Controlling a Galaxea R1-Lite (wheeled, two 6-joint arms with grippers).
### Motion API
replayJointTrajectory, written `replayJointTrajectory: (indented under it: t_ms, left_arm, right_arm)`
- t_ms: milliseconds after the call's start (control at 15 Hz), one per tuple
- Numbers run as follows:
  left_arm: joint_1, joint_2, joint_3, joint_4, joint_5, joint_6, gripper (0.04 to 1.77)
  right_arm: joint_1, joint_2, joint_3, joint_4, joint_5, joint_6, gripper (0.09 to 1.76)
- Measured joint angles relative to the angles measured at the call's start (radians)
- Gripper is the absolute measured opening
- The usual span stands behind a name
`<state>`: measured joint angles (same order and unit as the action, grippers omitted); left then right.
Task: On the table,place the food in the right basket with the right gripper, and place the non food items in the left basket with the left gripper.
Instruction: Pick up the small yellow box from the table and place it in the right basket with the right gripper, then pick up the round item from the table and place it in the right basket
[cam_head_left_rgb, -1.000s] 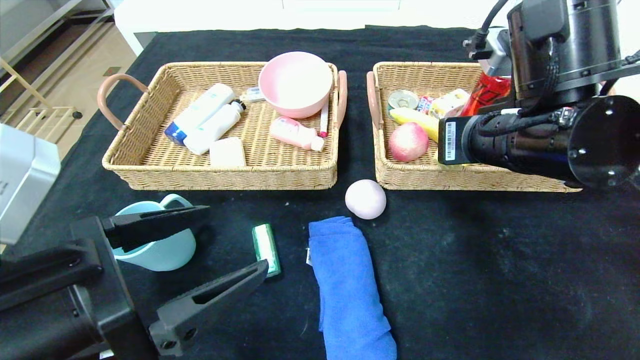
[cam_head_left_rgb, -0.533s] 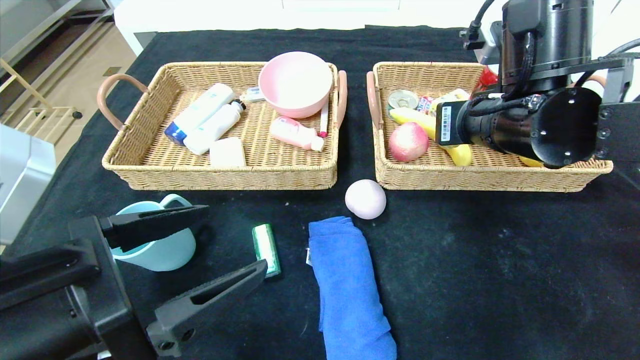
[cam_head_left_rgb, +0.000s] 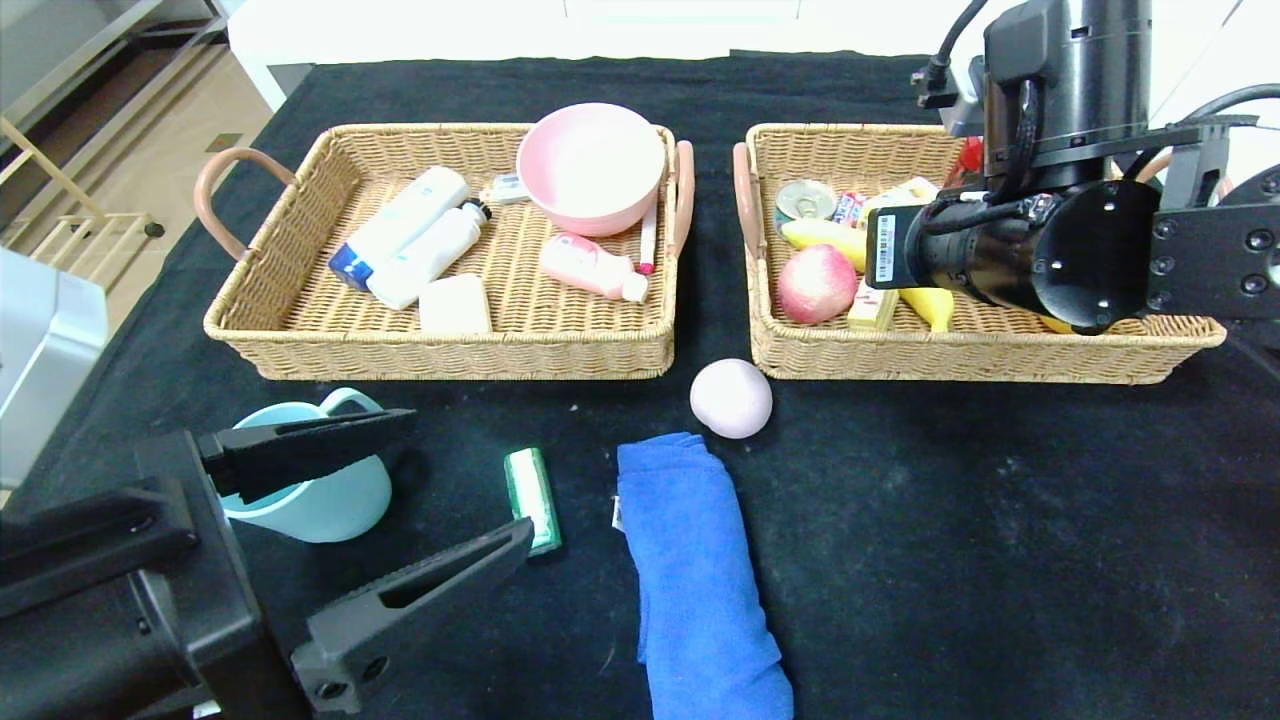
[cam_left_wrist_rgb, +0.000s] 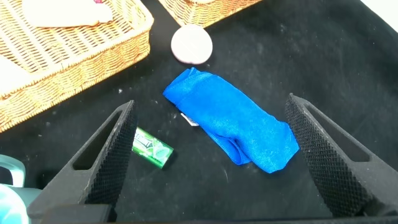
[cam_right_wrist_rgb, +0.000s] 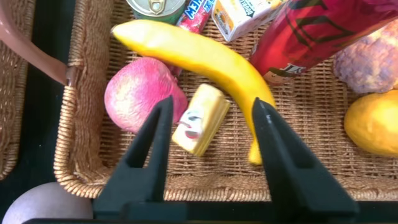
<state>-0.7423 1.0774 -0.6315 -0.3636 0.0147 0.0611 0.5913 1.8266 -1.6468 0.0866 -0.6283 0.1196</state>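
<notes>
Right basket: the right gripper hangs over its near-left part, jaws parted and empty, with the small yellow pack lying loose below between apple and banana, its long axis slanted toward the basket's near-left corner. Release step appears complete; next calls for lifting clear. Left gripper waits wide open, empty, well in front of that basket.

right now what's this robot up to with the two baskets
It is sorting items. The right gripper stands open over the right basket, a small yellow snack box lying loose between its fingers beside the banana. The left gripper hovers open above the blue towel and green pack.
</notes>
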Motion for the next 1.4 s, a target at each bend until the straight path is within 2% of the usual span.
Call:
replayJointTrajectory:
  t_ms: [200, 400, 667, 867, 933, 1200, 1400]
  left_arm:
    - [0.000, 0.000, -0.001, -0.001, 0.000, 0.000, 1.72]
    - [0.000, 0.000, -0.001, -0.001, 0.000, 0.000, 1.72]
    - [0.001, -0.001, -0.001, -0.001, 0.000, 0.000, 1.72]
    - [0.001, -0.002, -0.002, -0.001, 0.000, 0.001, 1.72]
    - [0.001, -0.002, -0.002, -0.001, 0.000, 0.000, 1.72]
    - [0.001, 0.001, 0.000, -0.001, 0.000, 0.001, 1.72]
    - [0.001, 0.004, 0.001, 0.000, 0.000, 0.000, 1.72]
  right_arm:
    - [0.002, 0.001, 0.000, 0.000, 0.001, 0.000, 1.23]
    - [0.009, -0.003, 0.001, 0.003, 0.004, 0.000, 1.38]
    - [0.032, -0.024, 0.016, 0.018, 0.005, 0.003, 1.51]
    - [0.073, -0.058, 0.072, 0.033, 0.005, 0.022, 1.57]
    - [0.097, -0.073, 0.087, 0.047, 0.005, 0.046, 1.59]
    - [0.217, -0.119, 0.100, 0.264, 0.006, 0.239, 1.64]
    - [0.287, -0.113, 0.100, 0.303, 0.006, 0.308, 1.66]
